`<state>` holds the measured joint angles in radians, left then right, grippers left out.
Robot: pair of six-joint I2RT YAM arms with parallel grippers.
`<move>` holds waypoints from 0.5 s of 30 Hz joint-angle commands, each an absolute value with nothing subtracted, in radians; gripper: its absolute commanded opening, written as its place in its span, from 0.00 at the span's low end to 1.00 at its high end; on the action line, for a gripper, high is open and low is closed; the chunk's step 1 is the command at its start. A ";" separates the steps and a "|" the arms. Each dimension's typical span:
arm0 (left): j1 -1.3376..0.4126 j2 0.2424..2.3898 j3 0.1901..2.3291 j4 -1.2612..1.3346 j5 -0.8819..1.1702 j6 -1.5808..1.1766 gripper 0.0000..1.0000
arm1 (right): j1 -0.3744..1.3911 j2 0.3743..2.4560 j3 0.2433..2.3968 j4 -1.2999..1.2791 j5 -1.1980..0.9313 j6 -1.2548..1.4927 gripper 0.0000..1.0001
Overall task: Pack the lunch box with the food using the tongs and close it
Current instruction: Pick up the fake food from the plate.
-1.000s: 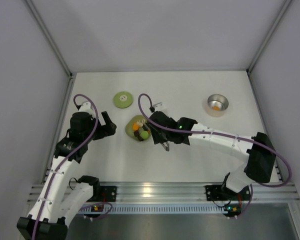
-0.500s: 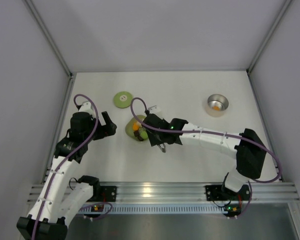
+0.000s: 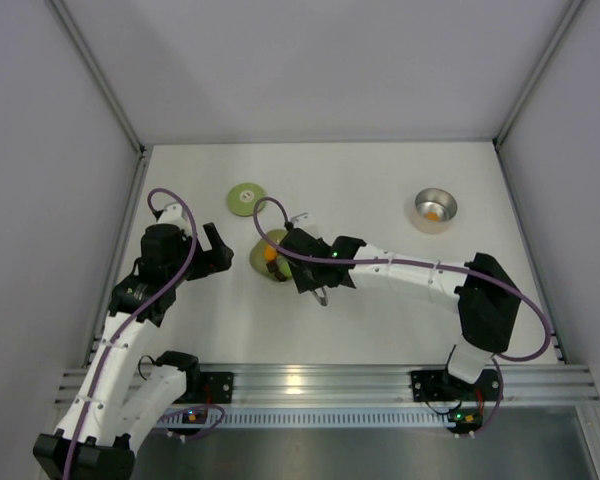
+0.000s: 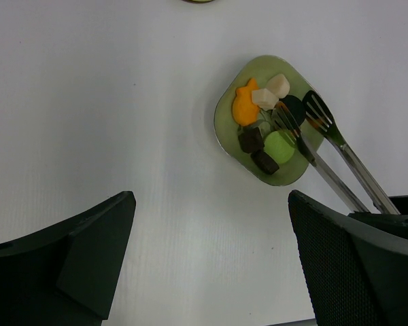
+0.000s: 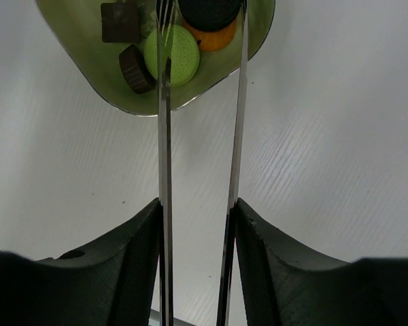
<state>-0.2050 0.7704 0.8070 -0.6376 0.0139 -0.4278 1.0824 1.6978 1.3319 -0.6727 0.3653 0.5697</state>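
My right gripper (image 5: 197, 214) is shut on the tongs (image 5: 164, 136), one slim arm against each finger. The tong tips (image 4: 313, 112) reach over the light green plate (image 4: 224, 125) and stand either side of a black round piece of food (image 5: 211, 10). A green round piece (image 5: 171, 56), brown pieces (image 4: 251, 139), an orange piece (image 4: 245, 107) and a white piece (image 4: 270, 92) also lie on the plate. The lunch box (image 3: 435, 210) stands at the far right with an orange piece (image 3: 434, 213) inside. Its green lid (image 3: 245, 197) lies flat behind the plate. My left gripper (image 4: 211, 210) hangs open left of the plate, holding nothing.
White walls (image 3: 70, 200) enclose the table on three sides. An aluminium rail (image 3: 310, 380) runs along the near edge by the arm bases. My right arm (image 3: 420, 275) stretches across the middle of the table towards the plate.
My right arm has dipped a little, bringing the tongs lower over the food, and the tong arms have drawn slightly closer together. The left arm has not moved.
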 commanded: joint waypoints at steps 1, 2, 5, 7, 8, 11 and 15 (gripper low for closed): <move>-0.209 0.765 0.810 -0.614 0.011 -0.426 0.99 | 1.106 1.712 1.393 -0.646 0.385 0.574 0.43; -0.210 0.764 0.811 -0.615 0.011 -0.426 0.99 | 1.104 1.712 1.393 -0.647 0.385 0.575 0.39; -0.210 0.764 0.810 -0.614 0.011 -0.428 0.99 | 1.106 1.701 1.393 -0.650 0.390 0.578 0.29; -0.212 0.764 0.810 -0.615 0.011 -0.426 0.99 | 1.106 1.683 1.394 -0.661 0.394 0.580 0.26; -0.212 0.765 0.810 -0.614 0.011 -0.426 0.99 | 1.104 1.675 1.396 -0.666 0.403 0.580 0.24; -0.213 0.764 0.810 -0.615 0.011 -0.428 0.99 | 1.106 1.634 1.405 -0.686 0.414 0.578 0.23; -0.213 0.765 0.810 -0.617 0.009 -0.426 0.99 | 1.106 1.597 1.417 -0.709 0.429 0.574 0.23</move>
